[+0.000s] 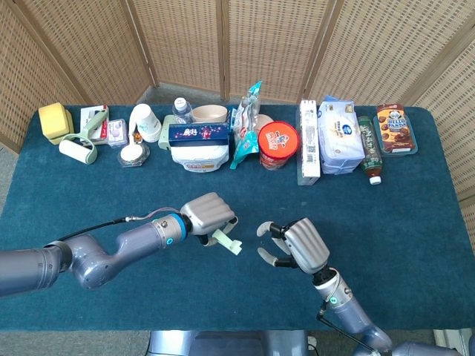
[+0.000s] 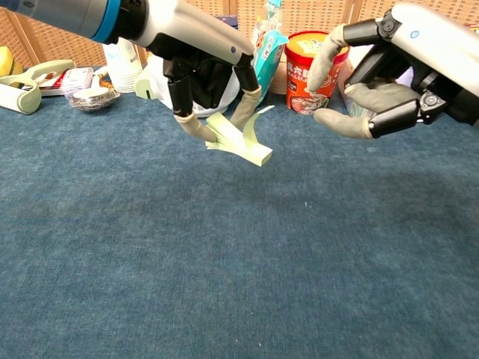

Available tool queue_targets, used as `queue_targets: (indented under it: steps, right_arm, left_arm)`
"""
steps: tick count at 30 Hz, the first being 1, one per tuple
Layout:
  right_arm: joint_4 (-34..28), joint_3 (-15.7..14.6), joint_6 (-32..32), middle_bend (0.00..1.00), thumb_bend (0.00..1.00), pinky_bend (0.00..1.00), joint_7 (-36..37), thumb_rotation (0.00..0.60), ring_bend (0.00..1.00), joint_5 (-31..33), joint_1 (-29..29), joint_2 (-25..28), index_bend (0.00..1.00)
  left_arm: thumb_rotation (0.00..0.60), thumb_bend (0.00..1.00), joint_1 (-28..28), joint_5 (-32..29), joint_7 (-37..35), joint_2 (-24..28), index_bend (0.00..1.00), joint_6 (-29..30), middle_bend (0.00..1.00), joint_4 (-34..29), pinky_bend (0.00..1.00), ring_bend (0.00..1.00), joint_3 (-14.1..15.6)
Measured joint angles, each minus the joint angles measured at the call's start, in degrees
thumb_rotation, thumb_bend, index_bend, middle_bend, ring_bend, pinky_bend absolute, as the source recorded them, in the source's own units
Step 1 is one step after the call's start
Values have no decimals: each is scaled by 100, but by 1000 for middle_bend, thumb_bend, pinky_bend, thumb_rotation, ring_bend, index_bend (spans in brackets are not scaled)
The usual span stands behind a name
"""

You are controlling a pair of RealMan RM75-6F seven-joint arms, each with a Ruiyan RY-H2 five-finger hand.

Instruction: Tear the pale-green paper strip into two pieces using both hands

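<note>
Two hands are meeting over the blue surface (image 1: 415,222) for the transfer step that precedes the tear. The left hand (image 1: 210,215) is pinching one end of the pale-green paper strip (image 2: 241,142) between its fingertips, holding it clear of the surface, with the free end projecting toward the right hand (image 1: 300,245). In the head view the strip (image 1: 226,241) is lying between the two hands, nearer the left. The right hand is holding nothing; its fingers are partly curled with a wide gap between thumb and fingers, palm turned toward the strip, and it is near the free end without touching it.

Judged from this arrangement, the strip is in one piece and the second grip is not yet made. The next move is calling for the right hand to close its thumb and fingers on the free end, close beside the left hand's pinch, so that opposed pulling or twisting concentrates on a short span of paper. The strip appears thick and fairly firm, so a grip too far out may only bend it rather than tear it.
</note>
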Motion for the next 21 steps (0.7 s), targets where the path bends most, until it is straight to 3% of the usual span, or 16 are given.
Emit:
queue_targets:
  steps: [21]
  right_arm:
    - [-39, -12, -224, 1000, 338, 965, -280, 515, 1000, 65, 225, -243, 467]
  left_arm:
    - [600, 463, -352, -278, -75, -110, 752, 120, 999, 82, 967, 1000, 244]
